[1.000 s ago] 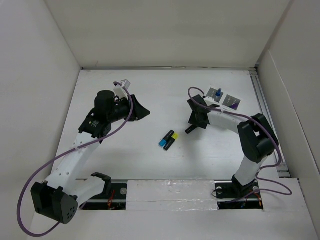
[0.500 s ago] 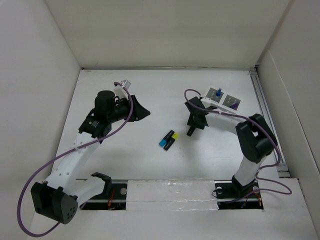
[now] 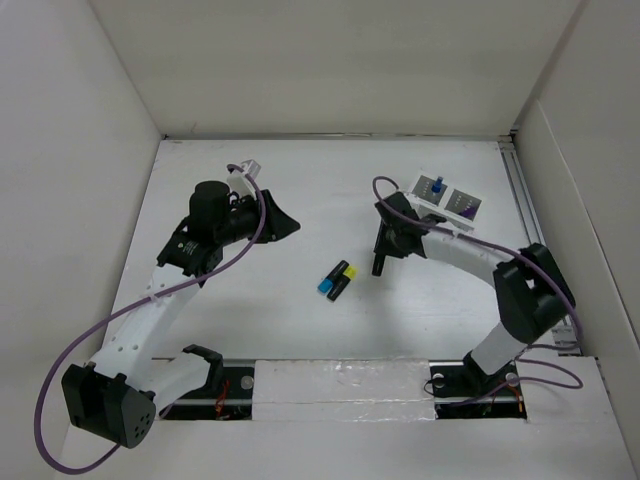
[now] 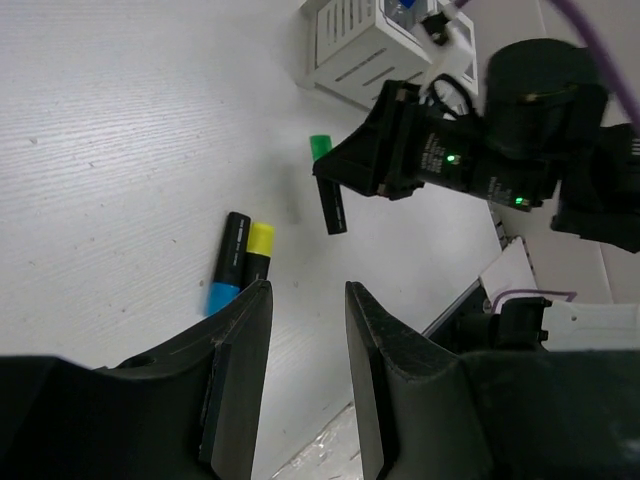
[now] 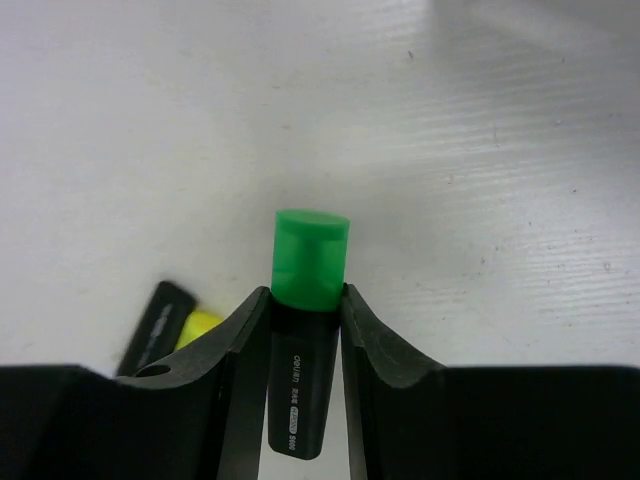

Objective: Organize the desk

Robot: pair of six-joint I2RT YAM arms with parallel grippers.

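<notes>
I had the right pincer [image 5: 304, 293] pinching a green-capped highlighter [image 5: 311, 255] above the desk [image 3: 300, 180], which lay beneath both arms. The left pincer [image 4: 305, 300] hung spread, gripping nothing, near two highlighters [image 3: 338, 280] lying side by side mid-desk.

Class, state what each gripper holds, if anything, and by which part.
Right gripper: a green-capped highlighter, jaws clamped on its black barrel just below the cap. Left gripper: nothing, jaws open.
</notes>
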